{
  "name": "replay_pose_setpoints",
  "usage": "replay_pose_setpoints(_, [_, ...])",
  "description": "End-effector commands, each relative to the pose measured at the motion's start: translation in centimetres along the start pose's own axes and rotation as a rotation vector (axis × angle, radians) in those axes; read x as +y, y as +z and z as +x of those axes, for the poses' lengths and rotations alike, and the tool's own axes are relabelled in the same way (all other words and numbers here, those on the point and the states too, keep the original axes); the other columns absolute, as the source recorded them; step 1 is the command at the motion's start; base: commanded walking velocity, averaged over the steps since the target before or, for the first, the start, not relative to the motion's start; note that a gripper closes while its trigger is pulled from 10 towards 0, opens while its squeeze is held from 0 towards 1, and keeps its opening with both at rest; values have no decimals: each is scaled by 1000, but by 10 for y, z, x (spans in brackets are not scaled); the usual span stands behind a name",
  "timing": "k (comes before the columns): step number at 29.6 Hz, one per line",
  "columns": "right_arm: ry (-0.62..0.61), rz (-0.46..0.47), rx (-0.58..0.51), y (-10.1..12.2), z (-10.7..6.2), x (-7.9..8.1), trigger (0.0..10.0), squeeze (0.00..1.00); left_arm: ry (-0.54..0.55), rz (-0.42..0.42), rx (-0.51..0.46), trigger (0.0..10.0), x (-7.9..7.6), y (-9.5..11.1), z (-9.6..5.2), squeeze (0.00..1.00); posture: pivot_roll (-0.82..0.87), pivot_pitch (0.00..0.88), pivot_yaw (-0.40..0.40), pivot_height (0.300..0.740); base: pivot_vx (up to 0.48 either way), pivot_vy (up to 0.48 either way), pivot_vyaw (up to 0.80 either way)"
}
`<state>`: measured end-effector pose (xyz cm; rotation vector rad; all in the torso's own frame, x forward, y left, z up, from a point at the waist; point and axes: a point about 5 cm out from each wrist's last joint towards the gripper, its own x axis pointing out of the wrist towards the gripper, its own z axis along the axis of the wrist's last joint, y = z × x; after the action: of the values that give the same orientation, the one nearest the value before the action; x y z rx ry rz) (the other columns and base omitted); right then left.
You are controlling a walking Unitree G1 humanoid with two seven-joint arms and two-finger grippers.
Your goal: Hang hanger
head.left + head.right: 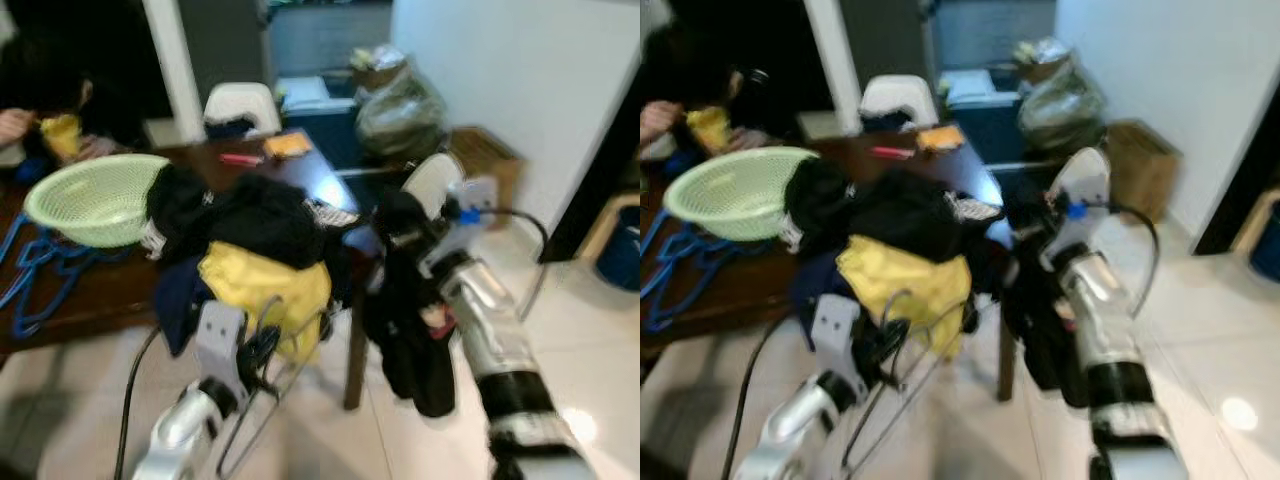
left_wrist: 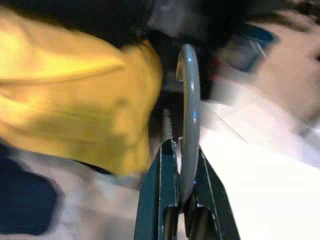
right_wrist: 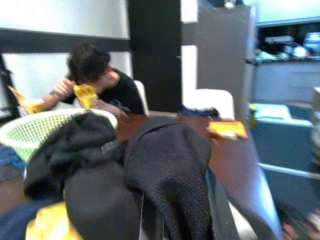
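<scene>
A grey hanger (image 2: 189, 100) stands with its hook between the fingers of my left gripper (image 2: 180, 150), which is shut on it. From the head, its thin frame (image 1: 270, 400) hangs below my left gripper (image 1: 262, 348), in front of the table's near corner. A black garment (image 1: 410, 330) droops from my right gripper (image 1: 395, 215), just right of that corner. The black cloth (image 3: 165, 170) lies over the right fingers and hides most of them. A pile of clothes with a yellow garment (image 1: 265, 280) in front lies on the table.
The dark wooden table (image 1: 100, 290) holds a green mesh basket (image 1: 95, 195) and blue hangers (image 1: 40, 260). A person (image 3: 95, 75) sits at its far side. A white chair (image 1: 240, 100), a full bag (image 1: 400, 110) and a wooden box (image 1: 490, 155) stand behind. Pale tiled floor lies to the right.
</scene>
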<state>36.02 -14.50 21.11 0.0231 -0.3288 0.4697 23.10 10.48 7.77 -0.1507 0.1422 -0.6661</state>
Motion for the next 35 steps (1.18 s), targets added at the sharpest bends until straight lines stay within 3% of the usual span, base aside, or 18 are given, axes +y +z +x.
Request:
replay_pose_setpoints(1, [37, -24, -58, 15, 8, 7, 10000, 0, -98, -49, 38, 10000, -13, -4, 0, 0, 16, 0, 26, 740, 480, 0, 788])
replay_pose_setpoints(6, [80, -35, -133, 36, 29, 22, 10000, 0, -233, -69, 149, 10000, -26, -18, -16, 0, 28, 0, 22, 740, 219, 0, 788])
replay_pose_setpoints(11, [106, -31, -170, 46, 36, 30, 10000, 0, -257, -66, 169, 10000, -28, -21, -22, 0, 40, 0, 14, 740, 0, 0, 788])
replay_pose_setpoints(21, [137, -39, -236, 68, 49, 35, 10000, 0, -205, -44, 159, 10000, -19, -18, -22, 0, 44, 0, 6, 740, 0, 0, 788])
replay_pose_setpoints(23, [126, -71, -317, 99, 63, 29, 10000, 0, -125, -16, 108, 10000, -11, -8, -12, 0, 45, 0, 6, 740, 0, 0, 788])
replay_pose_setpoints(25, [126, -71, -317, 99, 63, 29, 10000, 0, -125, -16, 108, 10000, -11, -8, -12, 0, 45, 0, 6, 740, 0, 0, 788])
replay_pose_setpoints(28, [96, -105, -389, 128, 76, 26, 10000, 0, -47, -2, 68, 10000, -3, -1, -6, 0, 47, 0, 5, 740, 0, 0, 788])
replay_pose_setpoints(35, [81, -128, -416, 143, 86, 27, 10000, 0, -24, -2, 18, 10000, -2, 7, -2, 0, 55, 0, -1, 740, 201, 0, 788])
